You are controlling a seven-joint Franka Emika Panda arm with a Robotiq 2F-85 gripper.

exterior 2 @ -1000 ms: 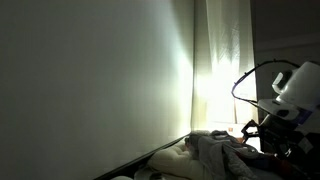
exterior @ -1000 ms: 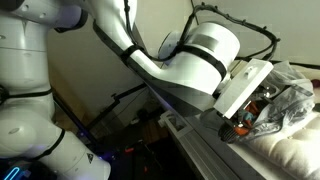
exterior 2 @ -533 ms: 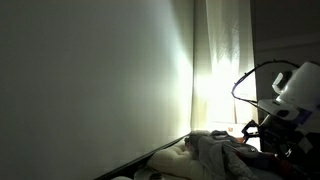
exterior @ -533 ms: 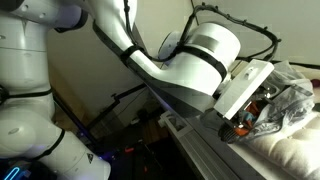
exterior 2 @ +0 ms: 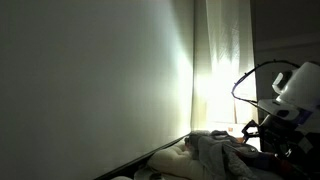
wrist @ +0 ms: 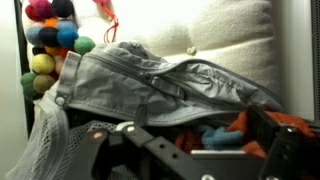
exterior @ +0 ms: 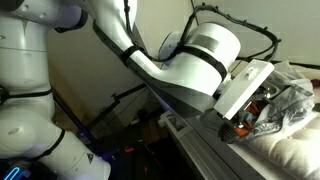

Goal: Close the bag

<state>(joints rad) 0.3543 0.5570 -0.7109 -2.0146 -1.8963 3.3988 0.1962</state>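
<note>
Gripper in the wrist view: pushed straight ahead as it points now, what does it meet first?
Most likely the bag, whose crinkled grey plastic lies directly ahead of the open gripper. Depth is unclear, so I cannot tell how soon.

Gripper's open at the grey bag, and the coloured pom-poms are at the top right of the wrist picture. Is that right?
Not quite. The gripper is open at the grey bag, but the coloured pom-poms are at the top left of the wrist view, not the top right.
</note>
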